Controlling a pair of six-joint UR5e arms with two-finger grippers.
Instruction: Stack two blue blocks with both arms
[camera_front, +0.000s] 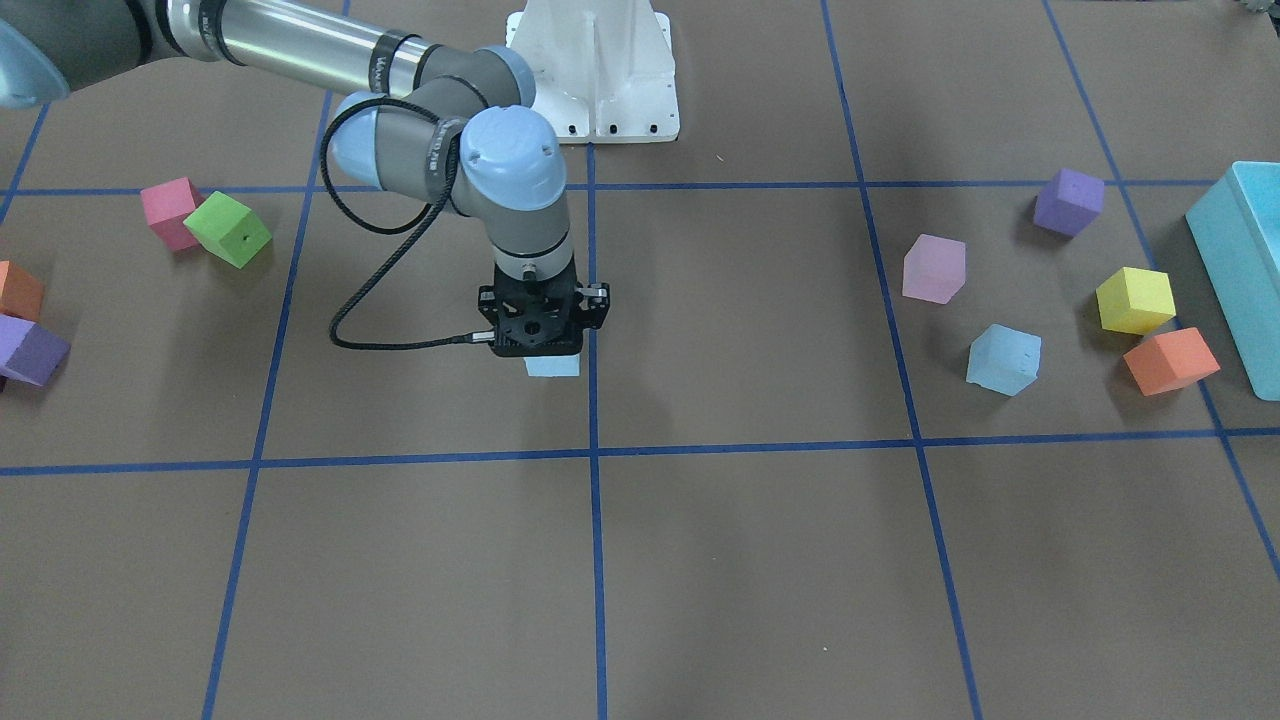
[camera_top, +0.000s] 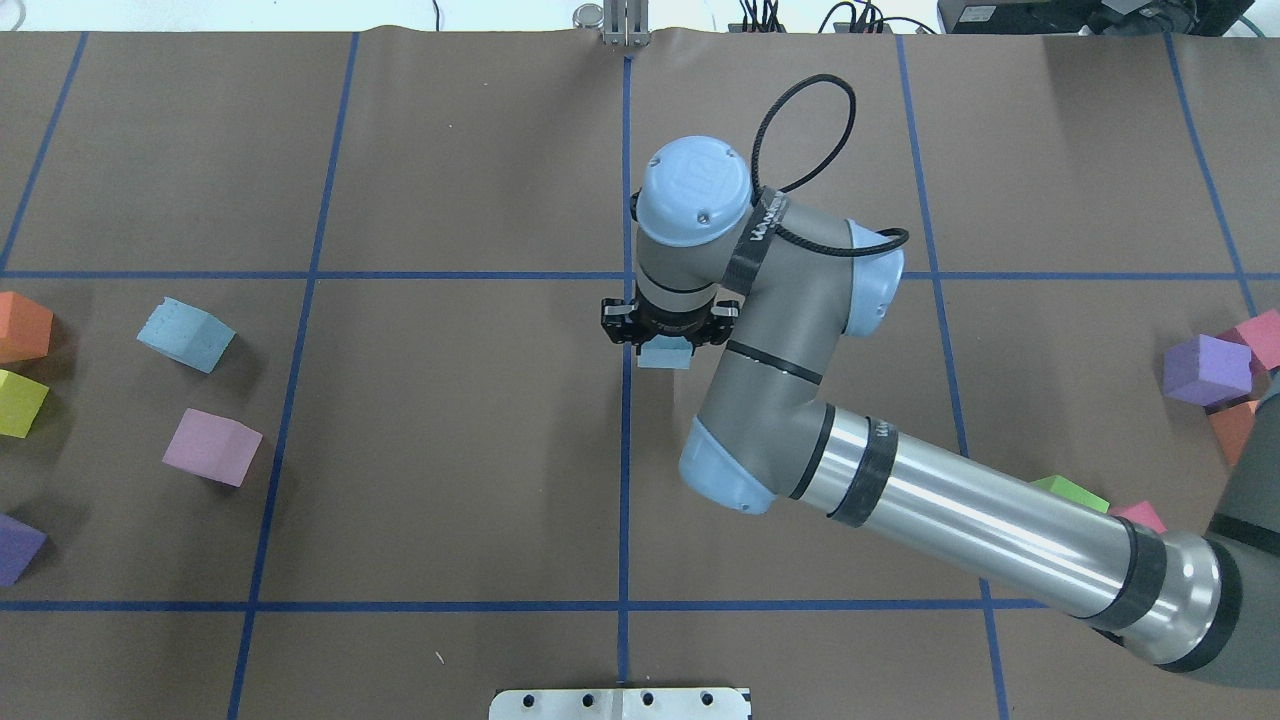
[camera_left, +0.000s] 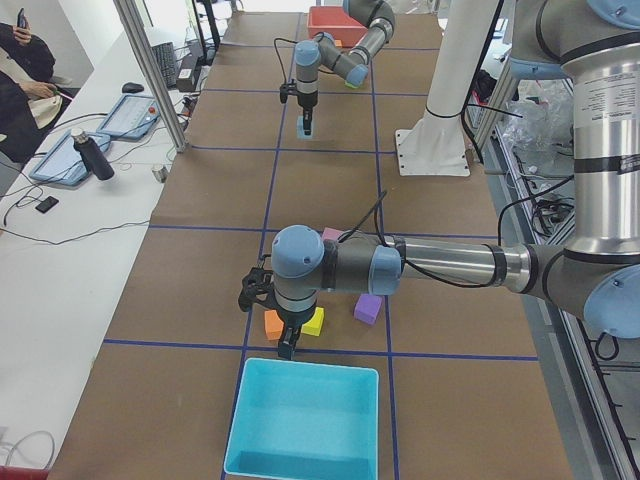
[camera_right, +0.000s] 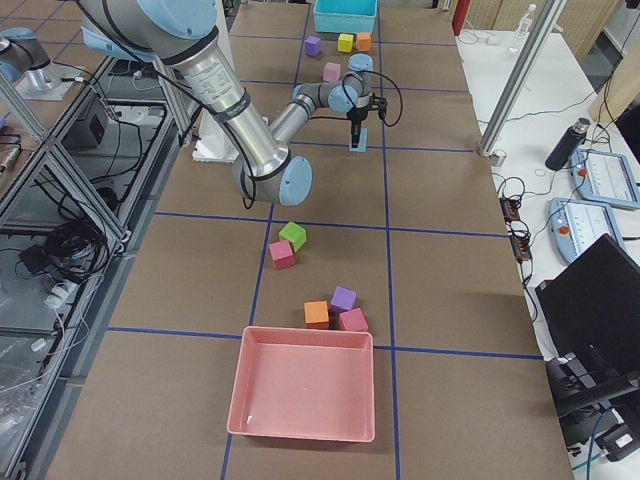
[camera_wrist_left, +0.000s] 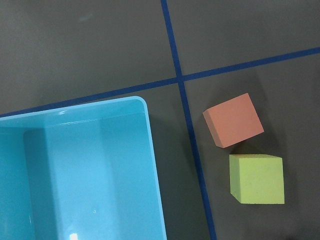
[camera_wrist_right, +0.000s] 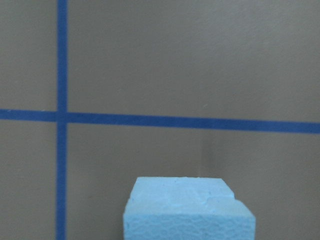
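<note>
One pale blue block (camera_front: 552, 366) sits between the fingers of my right gripper (camera_front: 548, 350) at the table's centre, next to the crossing of the blue tape lines. The gripper is shut on it, clear above the table surface. The block fills the bottom of the right wrist view (camera_wrist_right: 189, 210) and also shows in the overhead view (camera_top: 667, 355). The other blue block (camera_front: 1003, 358) lies loose on my left side (camera_top: 187, 334). My left gripper (camera_left: 288, 348) hangs beside the turquoise box (camera_left: 305, 372). It shows only in the exterior left view, so I cannot tell if it is open.
Near the loose blue block lie a lilac-pink cube (camera_front: 934, 268), a purple cube (camera_front: 1068, 200), a yellow cube (camera_wrist_left: 256, 178) and an orange cube (camera_wrist_left: 233, 120). On my right side are pink (camera_front: 170, 210) and green (camera_front: 228, 230) cubes, more cubes and a pink tray (camera_right: 305, 432).
</note>
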